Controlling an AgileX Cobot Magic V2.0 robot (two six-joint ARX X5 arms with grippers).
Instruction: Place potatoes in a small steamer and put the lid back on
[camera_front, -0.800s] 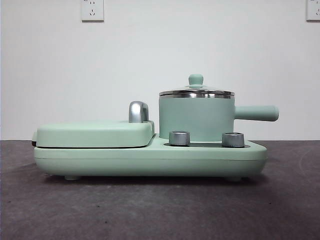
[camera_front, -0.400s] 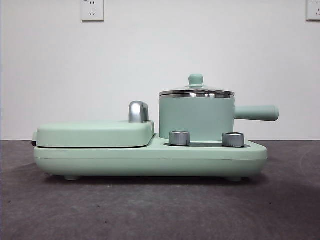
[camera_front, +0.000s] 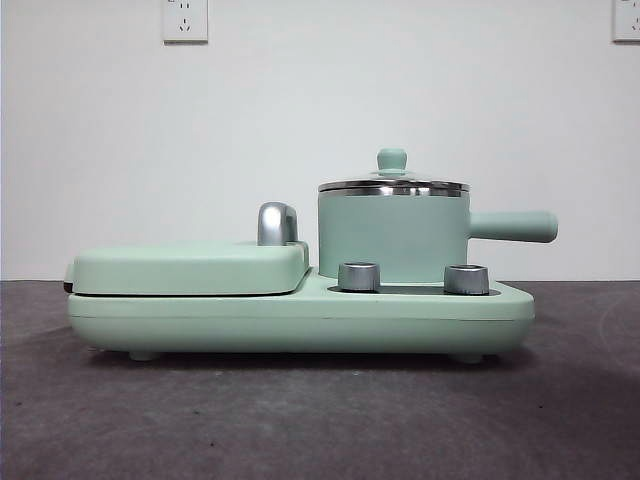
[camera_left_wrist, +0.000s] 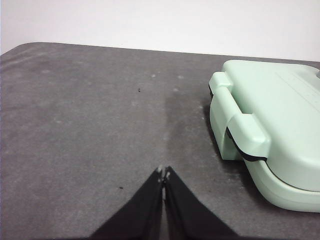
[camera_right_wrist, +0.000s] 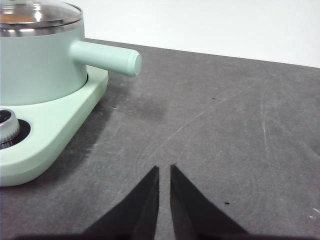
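- A mint green cooking appliance (camera_front: 300, 315) is seen standing on a dark grey counter (camera_front: 320, 420), in front of a plain white wall (camera_front: 320, 130).
- The small steamer (camera_front: 392, 235), a mint green cylindrical pot with a steel rim, is seated on one end of the appliance, its straight side handle (camera_front: 512, 226) pointing outward past that end.
- The lid (camera_front: 393, 183), clear glass with a steel rim and a small mint green knob (camera_front: 392, 159), is seen resting on the steamer, closing it.
- Through the glass, in the right wrist view, a patch of orange is glimpsed inside the pot; it cannot be told for certain whether this is the potato.
- A flat mint green griddle cover (camera_front: 190, 268) with a chrome handle (camera_front: 276, 223) is seen lying closed on the appliance's other end, beside the steamer.
- Two steel dials (camera_front: 360, 276) are set in the appliance base in front of the steamer.
- The right tool (camera_right_wrist: 164, 169) is held low over bare counter, its jaws nearly together with a thin gap between them and nothing gripped; the steamer and its handle lie ahead of it and off to one side, well apart.
- The left tool (camera_left_wrist: 163, 172) is held over bare counter with its jaws pressed together, empty; the griddle end of the appliance lies ahead of it and to the side, not touched.
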